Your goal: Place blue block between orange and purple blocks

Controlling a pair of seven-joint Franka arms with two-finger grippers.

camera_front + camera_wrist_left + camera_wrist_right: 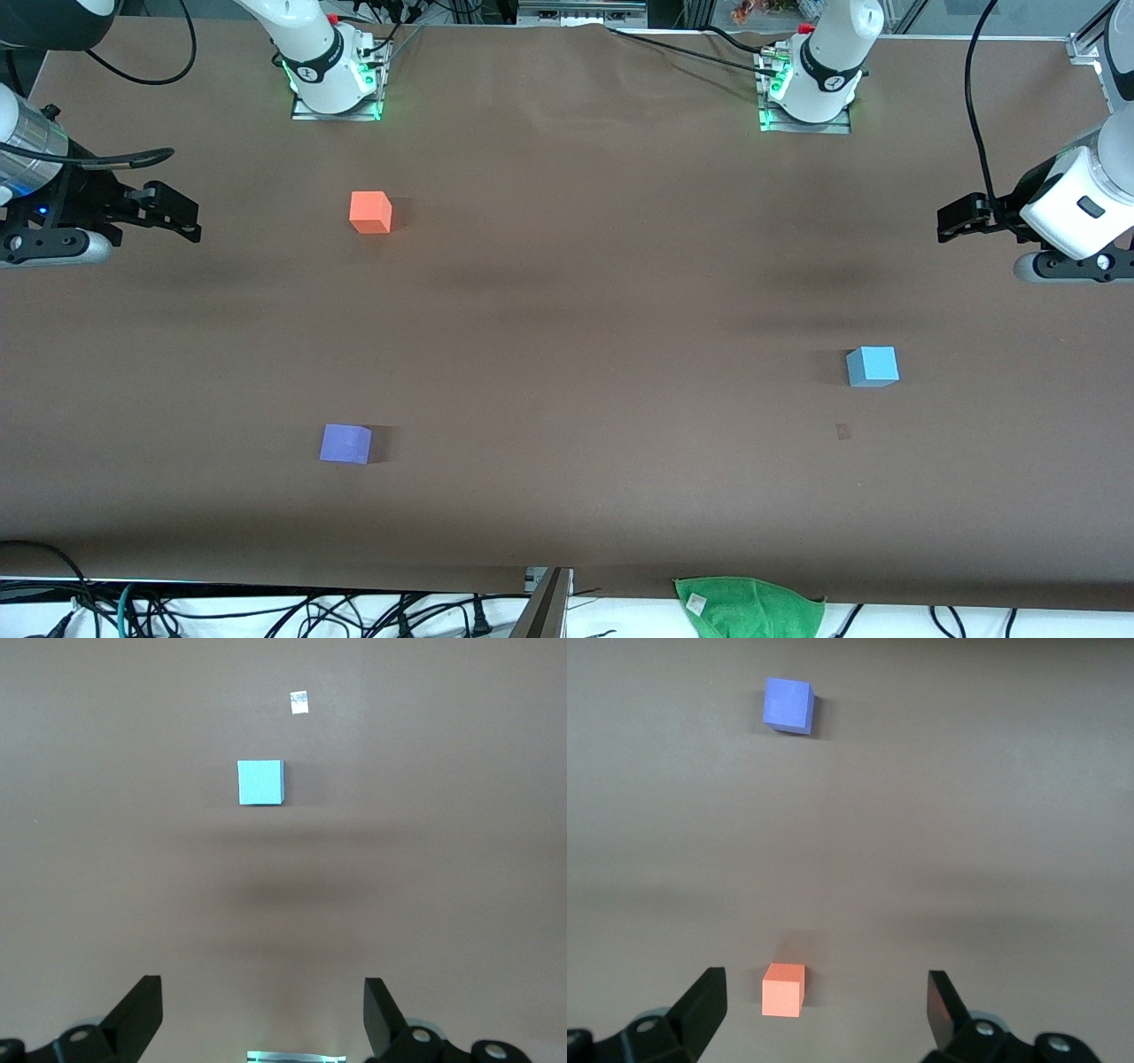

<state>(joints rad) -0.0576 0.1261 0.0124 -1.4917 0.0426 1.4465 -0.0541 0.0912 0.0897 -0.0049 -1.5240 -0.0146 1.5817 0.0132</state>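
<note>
Three cubes on the brown worktop (567, 292), none yet moved. Blue block (873, 366) toward the left arm's end, resting flat and alone, with a small pale scrap (842, 431) just nearer the front camera. Orange block (370, 212) and purple block (345, 443) toward the right arm's end, well apart, purple nearer the front camera than orange, bare worktop between them as the target spot.

Left gripper (961, 219) up over the worktop's edge at its own end, jaws wide and empty, blue block (260, 782) ahead in its wrist view and square to it. Right gripper (173, 213) waiting over its own end, jaws likewise wide and empty, orange block (783, 989) showing between its fingers far below, purple block (788, 705) farther on.

Likely light and rigid, perhaps foam or painted wood, though hard to tell from the matte surface alone. Plain flat faces, so no slip worry under a firm pinch. Best taken from above across two parallel side faces, centred, fingers low enough to avoid tipping. Small footprint: a skewed closure might twist it.
</note>
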